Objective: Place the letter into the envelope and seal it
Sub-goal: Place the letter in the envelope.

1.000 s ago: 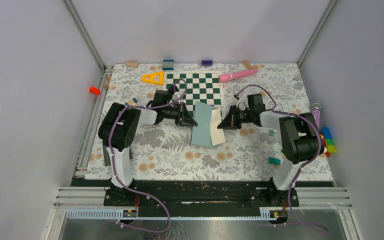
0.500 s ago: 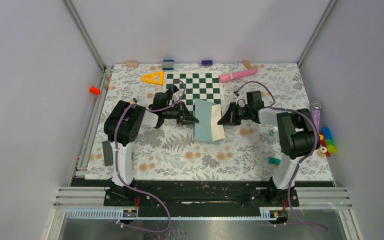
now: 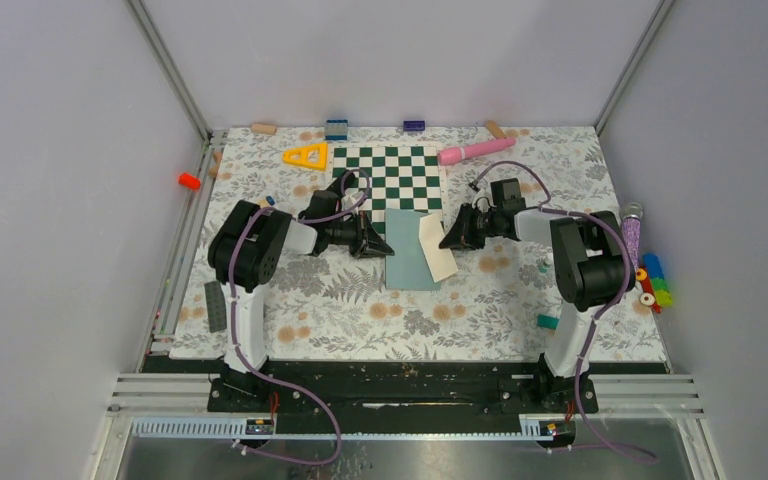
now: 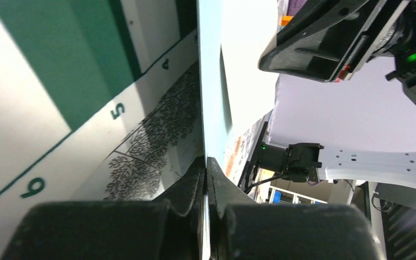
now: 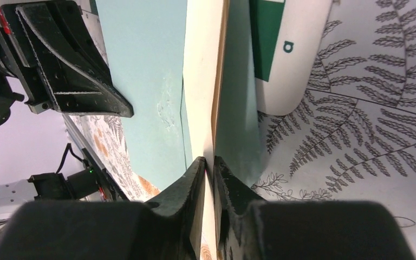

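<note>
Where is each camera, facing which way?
Top external: high behind the bases, looking down on the floral table; both arms show, left tool and right tool at the teal grey-green paper envelope and cream paper letter.
Left wrist: on the left arm, facing along its fingers pinching the envelope.
Right wrist: on the right arm, facing along its fingers astride the letter.
Both wrist views share the green-white chessboard and the opposite tool.

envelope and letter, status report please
Left gripper shut on the envelope, left edge. Right gripper opening astride the letter; it lies over the envelope's right side, part sticking out. Chessboard just beyond, not blocking.
</note>
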{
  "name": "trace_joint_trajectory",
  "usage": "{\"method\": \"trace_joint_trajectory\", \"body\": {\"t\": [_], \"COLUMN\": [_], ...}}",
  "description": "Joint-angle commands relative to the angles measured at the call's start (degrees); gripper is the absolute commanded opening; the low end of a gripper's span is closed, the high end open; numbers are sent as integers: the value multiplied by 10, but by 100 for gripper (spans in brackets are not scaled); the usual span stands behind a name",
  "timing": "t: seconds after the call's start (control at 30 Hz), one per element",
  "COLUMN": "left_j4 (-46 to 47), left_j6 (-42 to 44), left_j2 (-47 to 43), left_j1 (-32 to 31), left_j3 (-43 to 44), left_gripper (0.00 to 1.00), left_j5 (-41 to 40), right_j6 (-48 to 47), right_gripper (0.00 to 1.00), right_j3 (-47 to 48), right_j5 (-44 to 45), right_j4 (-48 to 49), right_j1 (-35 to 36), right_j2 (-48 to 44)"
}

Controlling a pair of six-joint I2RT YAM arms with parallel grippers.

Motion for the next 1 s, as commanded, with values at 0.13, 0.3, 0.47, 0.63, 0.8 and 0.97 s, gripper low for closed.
{"method": "trace_joint_trajectory", "body": {"t": [0.13, 0.3, 0.47, 0.63, 0.8, 0.97], "left_j4": [-49, -67, -78, -81, -83, -84], "left_j6": [48, 55, 60, 60, 60, 56], "left_j2": [-2, -4, -4, -3, -6, -6], "left_j1": [-1, -3, -6, -9, -11, -13], "left_j3": [17, 18, 19, 19, 18, 18], "left_gripper": [0, 0, 0, 0, 0, 0], "left_j5": [-37, -47, -51, -51, -52, -53], "right_j6": [-29, -31, -34, -36, -29, -25], "right_gripper": [19, 19, 14, 8, 1, 0], "right_j3": [32, 33, 29, 24, 14, 8], "right_j5": [36, 58, 93, 116, 120, 122], "right_j4": [-61, -70, -71, -68, -49, -43], "right_j1": [20, 35, 46, 53, 55, 59], "right_j2": [17, 18, 7, 1, -10, -18]}}
